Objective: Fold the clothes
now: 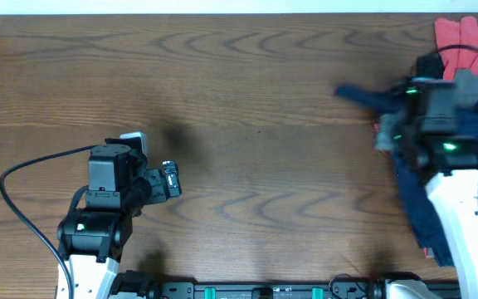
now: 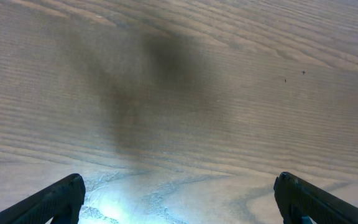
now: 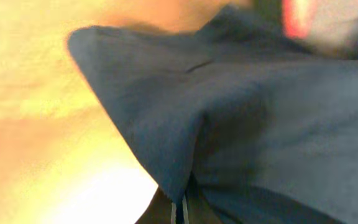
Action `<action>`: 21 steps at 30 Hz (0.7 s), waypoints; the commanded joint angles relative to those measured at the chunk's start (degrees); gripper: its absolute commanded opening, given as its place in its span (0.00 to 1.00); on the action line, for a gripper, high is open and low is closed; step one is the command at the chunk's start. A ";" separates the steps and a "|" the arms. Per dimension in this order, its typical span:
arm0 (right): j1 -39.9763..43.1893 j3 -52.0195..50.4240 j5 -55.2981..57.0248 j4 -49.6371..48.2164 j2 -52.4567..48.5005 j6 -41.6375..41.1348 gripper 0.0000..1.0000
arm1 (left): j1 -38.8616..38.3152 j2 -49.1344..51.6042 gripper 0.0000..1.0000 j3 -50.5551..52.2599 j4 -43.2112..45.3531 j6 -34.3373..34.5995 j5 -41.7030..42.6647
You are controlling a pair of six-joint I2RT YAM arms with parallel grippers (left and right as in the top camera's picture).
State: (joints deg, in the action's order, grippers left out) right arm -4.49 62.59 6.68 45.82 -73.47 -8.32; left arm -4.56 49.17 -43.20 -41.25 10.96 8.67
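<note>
The navy shorts (image 1: 412, 199) lie bunched at the 3 o'clock edge of the surface (image 1: 247, 83), one fold drawn out toward 9 o'clock. The right tool (image 3: 182, 211) is clamped tight on that navy cloth. A coral garment (image 1: 463, 37) sits at 2 o'clock, touching the shorts. At 8 o'clock, well apart, the left tool (image 2: 179, 202) hangs fully spread over bare wood, holding nothing.

Rumpled dark navy shorts (image 1: 409, 199) lie bunched at far right, coral red garment (image 1: 463, 37) just beyond.

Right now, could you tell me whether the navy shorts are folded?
No: the navy shorts are crumpled, a fold pinched in the right gripper.
</note>
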 commanded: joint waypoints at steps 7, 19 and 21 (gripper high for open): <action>-18.97 0.22 -8.68 -9.29 -6.23 -6.95 0.01 | 0.26 0.17 0.98 -0.44 0.22 0.79 0.35; -34.73 0.24 -7.72 -47.91 -18.14 -17.42 0.26 | 0.24 0.17 0.98 -0.44 1.05 0.79 0.37; -34.88 0.24 -6.08 -51.49 -19.19 -17.42 0.57 | 0.24 0.17 0.98 -0.44 1.07 0.81 0.37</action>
State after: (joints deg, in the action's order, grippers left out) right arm -38.83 62.41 -0.91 -3.53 -91.61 -22.63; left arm -4.54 49.39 -43.20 -40.27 10.98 8.67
